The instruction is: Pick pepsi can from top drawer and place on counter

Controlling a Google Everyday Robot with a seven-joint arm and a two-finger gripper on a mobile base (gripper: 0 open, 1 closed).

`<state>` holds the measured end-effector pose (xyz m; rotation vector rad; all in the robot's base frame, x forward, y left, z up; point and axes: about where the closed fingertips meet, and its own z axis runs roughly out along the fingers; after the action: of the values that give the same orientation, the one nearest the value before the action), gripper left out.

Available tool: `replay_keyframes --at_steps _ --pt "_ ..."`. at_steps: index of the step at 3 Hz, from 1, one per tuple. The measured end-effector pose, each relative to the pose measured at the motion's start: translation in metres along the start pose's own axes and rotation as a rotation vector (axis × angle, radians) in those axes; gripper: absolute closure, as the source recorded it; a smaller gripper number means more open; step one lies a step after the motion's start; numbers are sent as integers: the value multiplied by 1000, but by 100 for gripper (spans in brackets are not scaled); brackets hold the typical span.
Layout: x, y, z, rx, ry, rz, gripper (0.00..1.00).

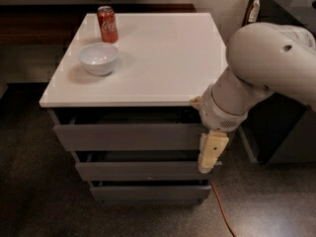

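The top drawer [128, 136] is the widest grey drawer under the counter [163, 53], pulled out a little so a dark gap shows above its front. The pepsi can is hidden; nothing blue shows in that gap. My gripper [207, 166] hangs pointing down from the big white arm [261, 68], in front of the right end of the top drawer's front and reaching to the middle drawer. It holds nothing that I can see.
A red Coca-Cola can [107, 24] stands at the counter's back left, with a white bowl [99, 58] in front of it. Two narrower grey drawers [143, 171] sit below. An orange cable [222, 211] runs on the dark floor. Dark furniture [291, 132] stands right.
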<state>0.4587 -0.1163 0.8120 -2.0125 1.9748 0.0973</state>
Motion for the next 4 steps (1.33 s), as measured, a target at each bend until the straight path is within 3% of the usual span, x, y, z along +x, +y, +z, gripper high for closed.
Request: replay_keyframes --at_steps 2,4 --pt "-5 -7 74 30 17 -94 0" --pt "11 -21 113 69 56 -100 0"
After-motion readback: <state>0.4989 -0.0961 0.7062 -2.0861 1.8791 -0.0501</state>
